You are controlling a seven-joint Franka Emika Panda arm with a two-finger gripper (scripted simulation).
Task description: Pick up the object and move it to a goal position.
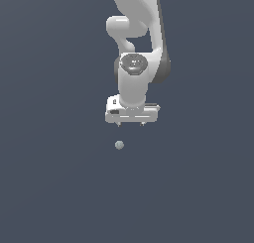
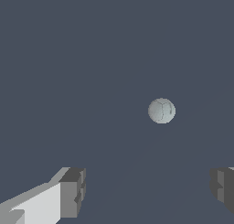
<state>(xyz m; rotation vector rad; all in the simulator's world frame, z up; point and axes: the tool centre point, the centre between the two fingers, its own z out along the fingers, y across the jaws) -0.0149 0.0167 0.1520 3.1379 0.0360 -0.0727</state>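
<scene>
The object is a tiny pale grey-green ball (image 1: 119,145) lying on the dark grey floor, a little below and toward the exterior view's left of my gripper. It shows larger in the wrist view (image 2: 161,111). My white gripper (image 1: 131,123) hangs above the floor, apart from the ball. In the wrist view its two fingers (image 2: 73,192) stand wide apart with nothing between them, so the gripper (image 2: 148,189) is open and empty.
The white arm (image 1: 136,43) rises behind the gripper at the top middle of the exterior view. The floor is a plain dark grey surface with no other objects in view.
</scene>
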